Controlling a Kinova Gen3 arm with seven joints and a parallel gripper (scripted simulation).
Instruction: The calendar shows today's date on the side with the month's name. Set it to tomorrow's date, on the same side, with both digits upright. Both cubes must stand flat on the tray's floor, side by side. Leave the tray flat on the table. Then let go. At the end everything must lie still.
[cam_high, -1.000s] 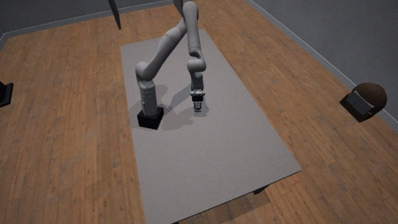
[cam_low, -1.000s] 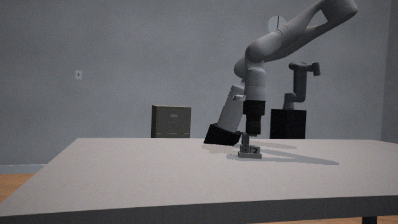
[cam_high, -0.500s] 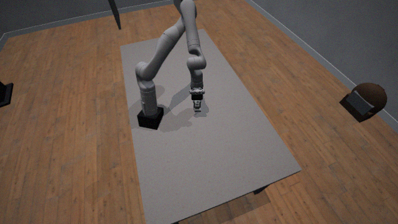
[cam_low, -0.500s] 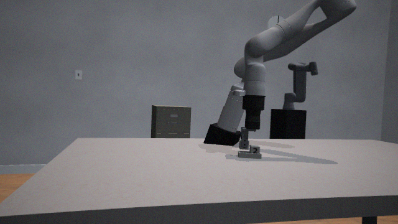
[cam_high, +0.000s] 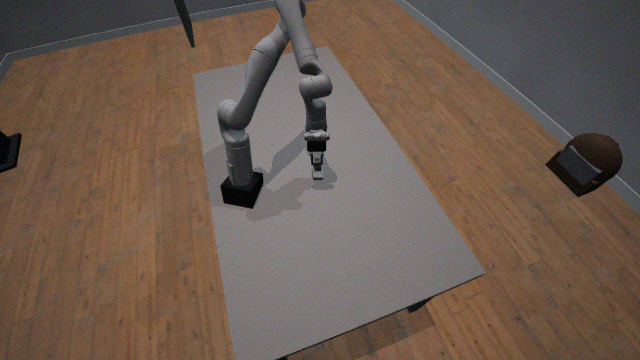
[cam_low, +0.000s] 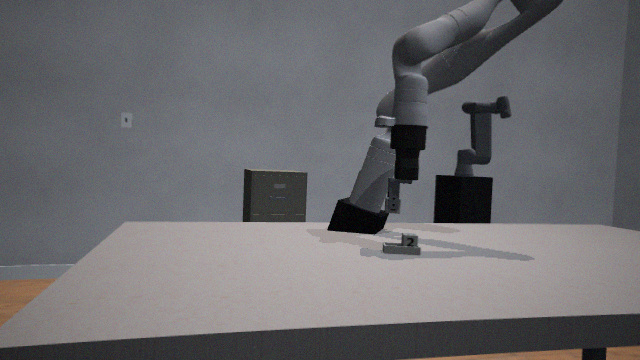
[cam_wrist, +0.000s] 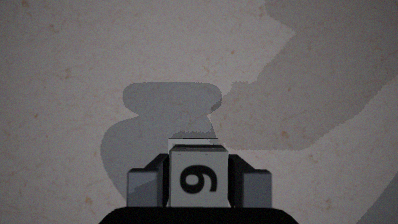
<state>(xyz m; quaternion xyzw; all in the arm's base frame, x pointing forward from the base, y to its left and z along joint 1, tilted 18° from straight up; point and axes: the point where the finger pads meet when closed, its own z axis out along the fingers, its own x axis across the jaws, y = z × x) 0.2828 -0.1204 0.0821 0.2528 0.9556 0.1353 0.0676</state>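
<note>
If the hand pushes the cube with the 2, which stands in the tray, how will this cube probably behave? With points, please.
The cube (cam_low: 409, 240) has flat faces, so it will probably slide rather than roll. The tray (cam_low: 401, 251) has only a low rim, so a push high on the cube might tip it. Its sharp edges suggest a stiff body.

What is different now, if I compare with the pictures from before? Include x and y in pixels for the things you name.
The pincer (cam_high: 317, 162) (cam_low: 393, 199) (cam_wrist: 198, 172) moved up, lifting its cube (cam_wrist: 198, 180) from low beside the "2" cube (cam_low: 410, 241) to well above the tray (cam_low: 401, 250). Nothing was let go. The tray and "2" cube stayed in place.
</note>
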